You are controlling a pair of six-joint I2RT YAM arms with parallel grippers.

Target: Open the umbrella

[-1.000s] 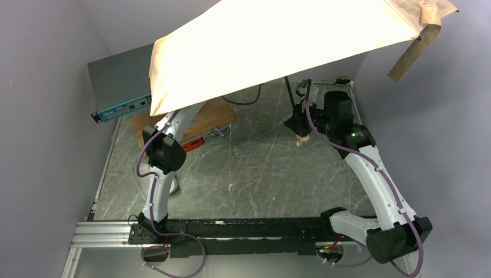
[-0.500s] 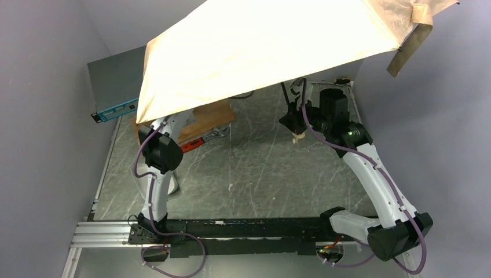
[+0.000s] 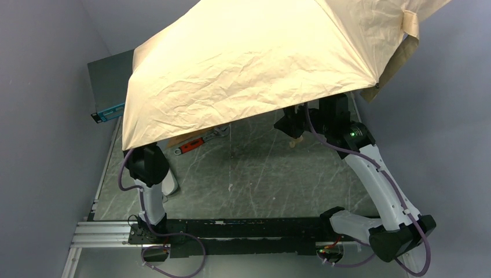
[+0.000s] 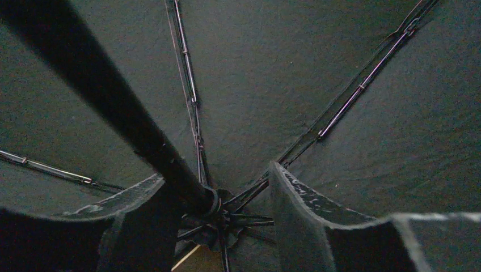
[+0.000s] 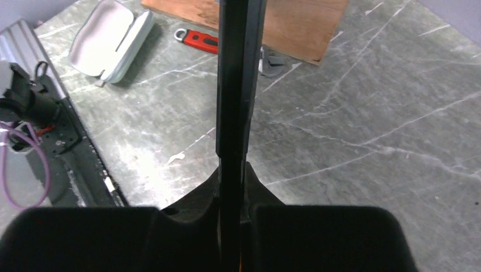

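At the far left of the top view a grey box (image 3: 107, 81) with a blue front edge stands by the wall, and the left arm (image 3: 147, 168) rises just beside a pale clamshell case (image 5: 110, 39) lying open on the marbled table (image 5: 368, 113). Next to the right lie a red-handled tool (image 5: 198, 41) and a wooden board (image 5: 266, 22). Over all of this spreads the umbrella (image 3: 249, 63) – fully open, tilted, its tan canopy held high above the table and hiding the left arm's end from above. From the left wrist camera, the left gripper (image 4: 218, 181) sits under the black lining (image 4: 317, 51) with its fingers (image 4: 300, 204) spread wide on either side of the hub where the ribs (image 4: 190, 85) meet; the shaft runs close by one finger, and the jaws clamp nothing. Further right, the right gripper (image 5: 230, 226) is clamped on the thin black shaft (image 5: 232, 85) – the cream handle (image 3: 296, 142) pokes out just below it. At the canopy's far right edge hangs a fabric strap (image 3: 411, 23).
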